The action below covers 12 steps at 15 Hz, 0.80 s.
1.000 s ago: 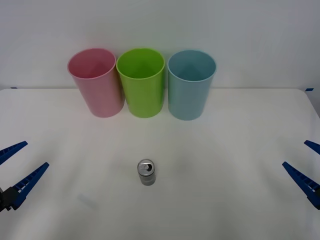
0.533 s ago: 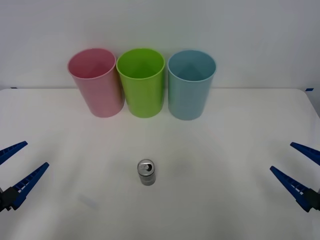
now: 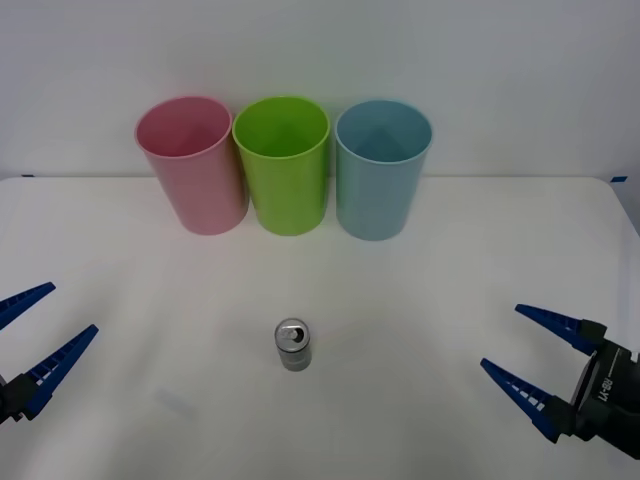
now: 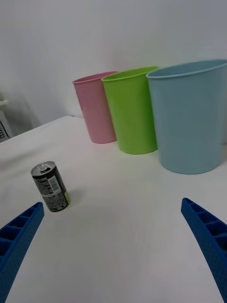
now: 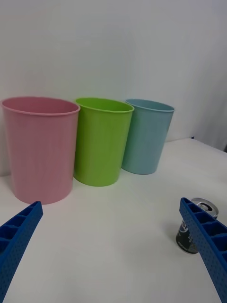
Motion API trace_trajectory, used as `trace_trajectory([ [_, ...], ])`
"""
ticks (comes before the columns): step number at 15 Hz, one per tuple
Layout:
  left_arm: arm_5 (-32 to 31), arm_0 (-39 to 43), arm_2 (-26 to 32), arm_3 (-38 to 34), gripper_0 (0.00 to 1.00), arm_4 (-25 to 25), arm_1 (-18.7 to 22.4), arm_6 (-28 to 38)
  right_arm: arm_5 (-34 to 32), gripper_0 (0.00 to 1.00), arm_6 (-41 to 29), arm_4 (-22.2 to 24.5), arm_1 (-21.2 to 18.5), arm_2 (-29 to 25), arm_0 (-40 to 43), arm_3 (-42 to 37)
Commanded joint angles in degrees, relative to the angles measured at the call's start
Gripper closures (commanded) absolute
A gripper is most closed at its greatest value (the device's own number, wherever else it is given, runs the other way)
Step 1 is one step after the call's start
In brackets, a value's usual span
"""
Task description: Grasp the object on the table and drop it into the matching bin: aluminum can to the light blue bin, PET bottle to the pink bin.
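A plain white wall backs the white table (image 3: 420, 290), and along its far edge I see the pink bin (image 3: 193, 165), a green bin (image 3: 283, 165) and the light blue bin (image 3: 381, 168) standing upright side by side. The aluminum can (image 3: 293, 345) stands upright near the middle of the table, well apart from the bins. My right gripper (image 3: 531, 353) hovers well above the table at the right of the can with its fingers spread wide and nothing between them, while my left gripper (image 3: 38, 327) sits at the table's left edge, also spread wide and empty.
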Motion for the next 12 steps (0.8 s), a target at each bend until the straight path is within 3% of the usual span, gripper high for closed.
trace_trajectory([
  [1, 0.0, 0.0, 0.0, 0.0, 0.0, 0.0, 0.0, 0.0, 1.4, 0.0, 1.7, 0.8, 0.0, 4.0, -0.3, 0.0],
  [7, 0.0, 0.0, 0.0, 0.0, 0.0, 0.0, 0.0, 0.0, 9.9, 0.0, 11.9, 1.5, 0.1, 12.7, -1.4, 0.0],
  [12, 0.0, 0.0, 0.0, 0.0, 0.0, 0.0, 0.0, 0.0, 17.4, 0.0, 13.9, 1.7, 0.1, 21.3, -3.2, 0.0],
])
